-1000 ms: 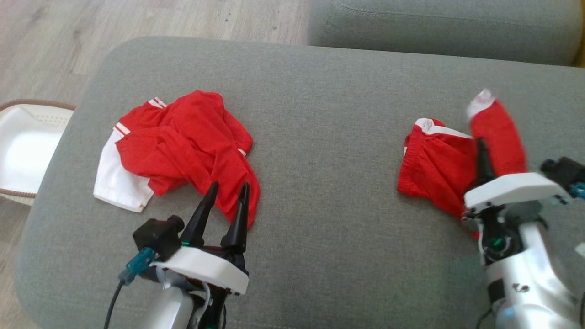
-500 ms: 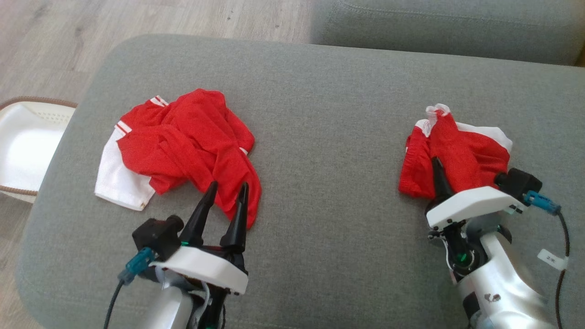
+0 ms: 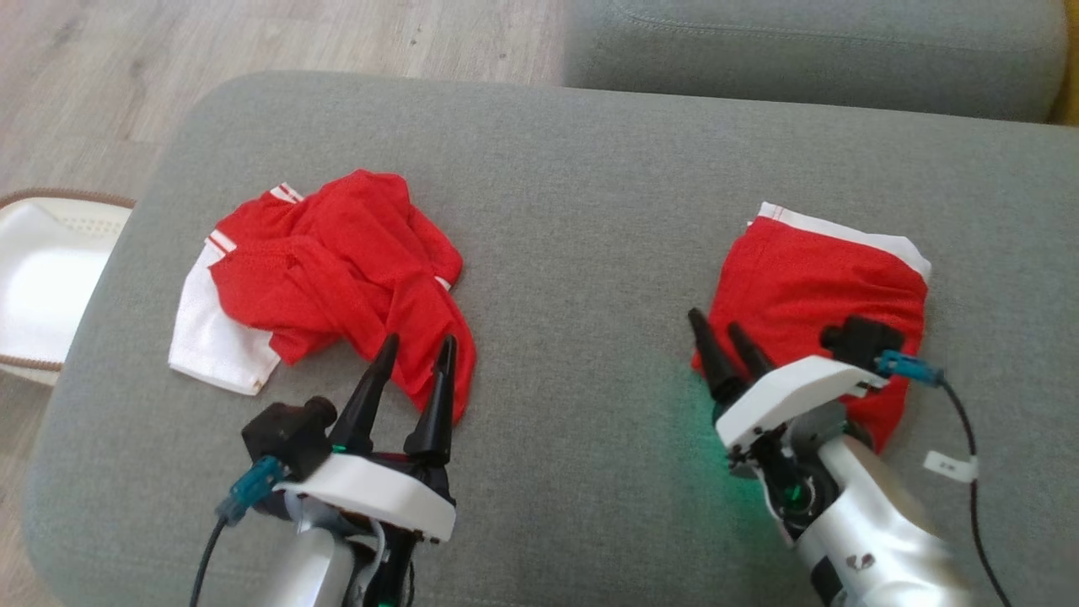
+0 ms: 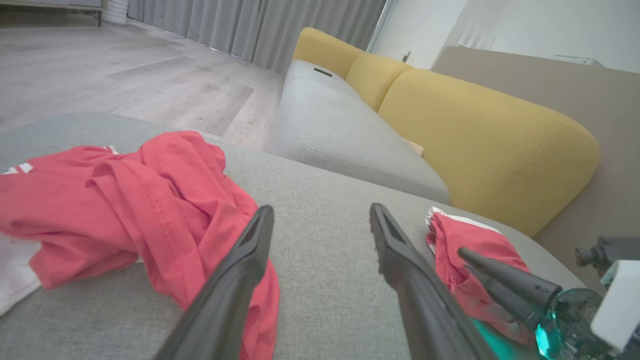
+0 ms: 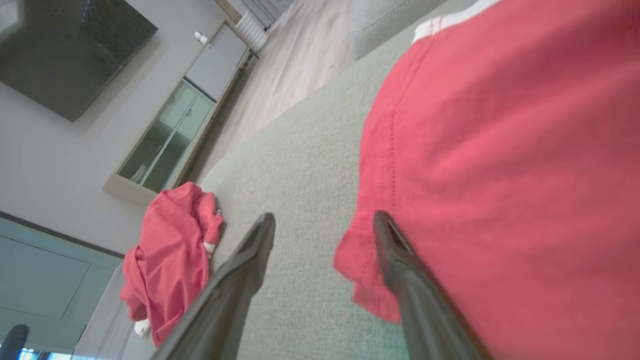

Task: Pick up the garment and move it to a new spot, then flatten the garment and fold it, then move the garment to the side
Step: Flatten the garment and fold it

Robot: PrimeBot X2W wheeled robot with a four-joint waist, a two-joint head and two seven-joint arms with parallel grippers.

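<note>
A white basket (image 3: 42, 278) is cut off at the left edge. We count two red garments on the grey cushion (image 3: 590, 211): the crumpled red garment (image 3: 337, 270), its near hem behind our left gripper (image 3: 421, 339), jaws wide and empty; and, at the right, the folded red garment (image 3: 809, 278), flat, white-edged, partly hidden by our right gripper (image 3: 715, 320), jaws wide, empty.

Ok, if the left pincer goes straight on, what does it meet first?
Probably the near edge of the crumpled red-and-white garment, just ahead of the left pincer; its height above the grey fabric cushion is unclear.
</note>
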